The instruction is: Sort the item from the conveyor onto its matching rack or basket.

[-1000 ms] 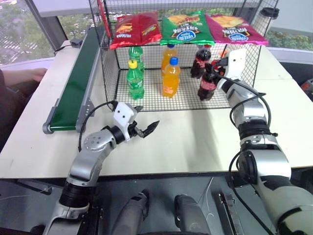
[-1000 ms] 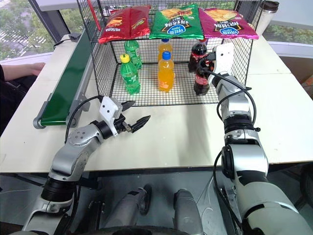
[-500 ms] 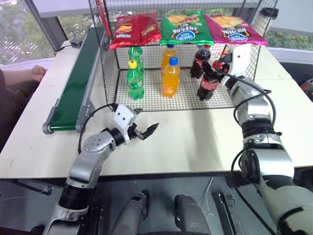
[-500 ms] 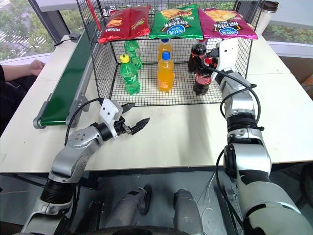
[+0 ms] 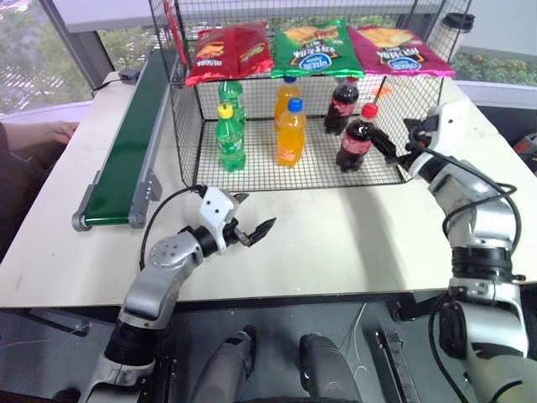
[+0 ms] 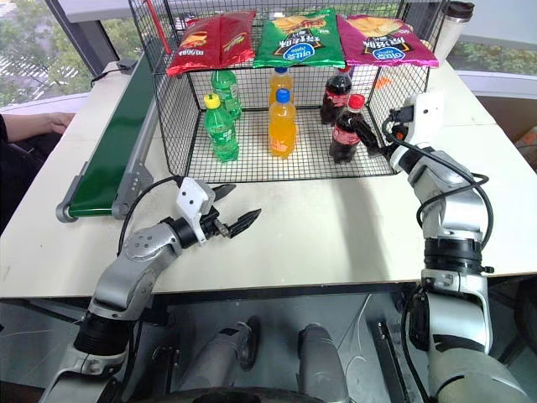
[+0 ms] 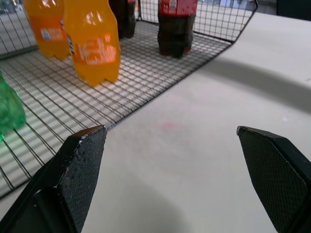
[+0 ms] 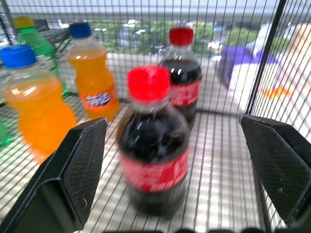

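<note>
Taking the cage as the landmark: the conveyor runs along its left wall, with nothing visible on the belt, and a person's arm rests on the table beyond the belt. In front of the cage's open side, toward its left corner, the left gripper hovers over the table with its fingers spread wide and nothing between them. Inside the cage stand two green bottles at the left, two orange bottles in the middle and two colas at the right; on its upper shelf lie three snack bags, red, green and magenta. The cola nearest the front right corner stands upright on the grid floor, just in front of its twin. The right gripper sits just right of that bottle at the cage's front right corner, fingers parted and flanking it in the right wrist view without pinching it, so the placing looks done. The risk from here is the withdrawal: a finger close beside the bottle could clip it on the way out and topple it into the other cola, or could catch on the wire edge. A cup stands behind the cage's right corner.
</note>
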### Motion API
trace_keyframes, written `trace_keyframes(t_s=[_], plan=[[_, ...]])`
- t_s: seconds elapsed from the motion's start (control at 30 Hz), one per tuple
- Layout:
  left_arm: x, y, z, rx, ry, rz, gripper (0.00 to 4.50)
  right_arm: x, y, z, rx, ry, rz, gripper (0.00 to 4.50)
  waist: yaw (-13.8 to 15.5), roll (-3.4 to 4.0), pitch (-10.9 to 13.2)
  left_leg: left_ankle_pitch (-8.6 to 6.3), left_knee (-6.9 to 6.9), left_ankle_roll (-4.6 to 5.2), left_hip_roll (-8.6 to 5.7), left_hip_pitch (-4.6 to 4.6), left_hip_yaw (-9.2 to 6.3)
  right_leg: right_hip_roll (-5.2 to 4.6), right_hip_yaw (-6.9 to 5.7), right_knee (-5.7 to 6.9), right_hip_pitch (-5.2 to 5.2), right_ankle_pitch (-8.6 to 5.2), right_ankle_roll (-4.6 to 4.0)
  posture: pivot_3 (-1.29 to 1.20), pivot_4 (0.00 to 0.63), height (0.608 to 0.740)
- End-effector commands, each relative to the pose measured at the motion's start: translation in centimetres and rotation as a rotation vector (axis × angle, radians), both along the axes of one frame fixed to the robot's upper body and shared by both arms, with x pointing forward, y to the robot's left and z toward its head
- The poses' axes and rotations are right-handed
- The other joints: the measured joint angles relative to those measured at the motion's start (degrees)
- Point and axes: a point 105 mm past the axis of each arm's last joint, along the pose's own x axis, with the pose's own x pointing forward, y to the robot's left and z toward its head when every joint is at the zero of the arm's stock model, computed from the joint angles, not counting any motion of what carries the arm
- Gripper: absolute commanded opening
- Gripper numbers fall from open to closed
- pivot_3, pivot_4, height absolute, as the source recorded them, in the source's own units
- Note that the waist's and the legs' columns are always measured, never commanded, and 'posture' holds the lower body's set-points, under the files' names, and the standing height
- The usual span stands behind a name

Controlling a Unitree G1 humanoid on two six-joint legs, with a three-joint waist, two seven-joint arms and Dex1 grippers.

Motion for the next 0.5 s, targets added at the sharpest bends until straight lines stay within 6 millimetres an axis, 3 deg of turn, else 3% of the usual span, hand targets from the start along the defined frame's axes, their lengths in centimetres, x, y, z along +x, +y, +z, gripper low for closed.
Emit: trace_keyframes(t_s=[0.03, 0.13, 0.27, 0.5], plan=[[0.0, 0.3, 0.1, -0.016, -0.005, 0.014, 4.50, -2.7, 1.8, -1.1, 0.024, 0.055, 0.115, 4.47, 0.2, 0.01, 0.0, 0.00, 0.00, 0.00, 0.00, -0.01, 0.01, -0.01, 0.00, -0.01, 0.00, 0.00, -0.01, 0.00, 0.150, 0.738], [0.4, 0.8, -0.3, -0.027, 0.013, 0.048, 4.50, -5.1, 5.4, -4.5, 0.021, 0.155, 0.268, 4.47, 0.1, 0.03, 0.0, -0.01, 0.03, 0.01, 0.00, -0.01, 0.03, -0.04, 0.02, -0.01, 0.01, -0.01, 0.00, 0.00, 0.150, 0.738], [0.5, 1.3, -0.7, -0.030, 0.021, 0.068, 4.50, -7.0, 9.3, -6.5, 0.049, 0.213, 0.388, 4.47, -0.4, 0.04, 0.0, -0.07, 0.05, -0.07, 0.09, 0.04, 0.24, -0.04, 0.14, 0.09, -0.05, 0.00, -0.02, 0.00, 0.150, 0.738], [0.5, 1.8, -0.6, -0.063, 0.043, 0.095, 4.50, -7.5, 11.8, -7.3, 0.066, 0.228, 0.445, 4.47, 0.2, 0.03, 0.0, -0.11, 0.08, -0.14, 0.14, 0.02, 0.27, -0.01, 0.13, 0.07, -0.04, -0.01, -0.05, 0.00, 0.150, 0.738]])
